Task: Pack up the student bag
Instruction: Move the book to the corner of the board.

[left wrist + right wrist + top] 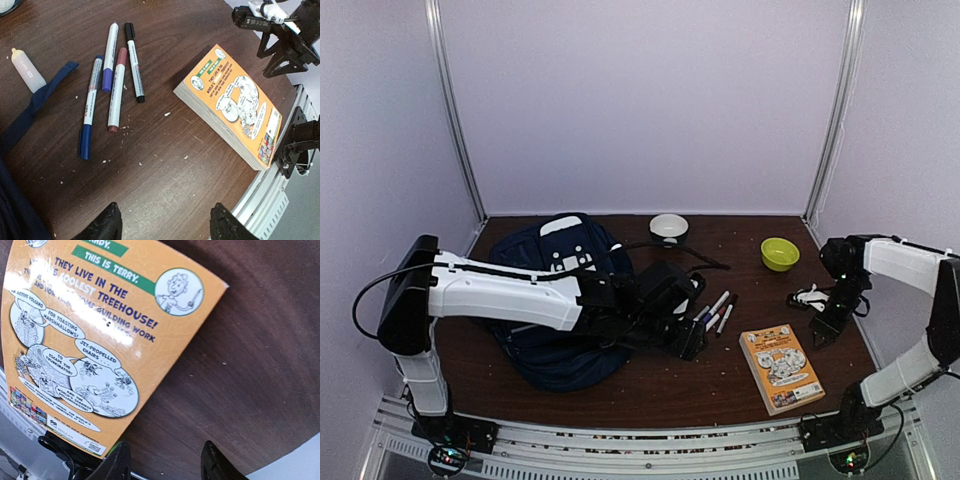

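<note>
The navy student bag (pixel 548 362) lies flat at the left of the table, with my left arm stretched across it. Its strap (pixel 47 92) reaches toward several markers (pixel 116 87) and a small pale tube (pixel 27 70). My left gripper (pixel 692 345) hovers open just past the bag's right edge, near the markers (pixel 718 312). Bare table shows between its fingertips (pixel 167 226). An orange paperback book (pixel 781 367) lies flat at the front right. My right gripper (pixel 823 330) stands open just right of the book (pixel 90 340), holding nothing (pixel 162 466).
At the back stand a white bowl (pixel 668 228) and a green bowl (pixel 780 253). A small white and black camera is mounted on the right arm. The metal rail (pixel 650 440) runs along the table's near edge, close to the book.
</note>
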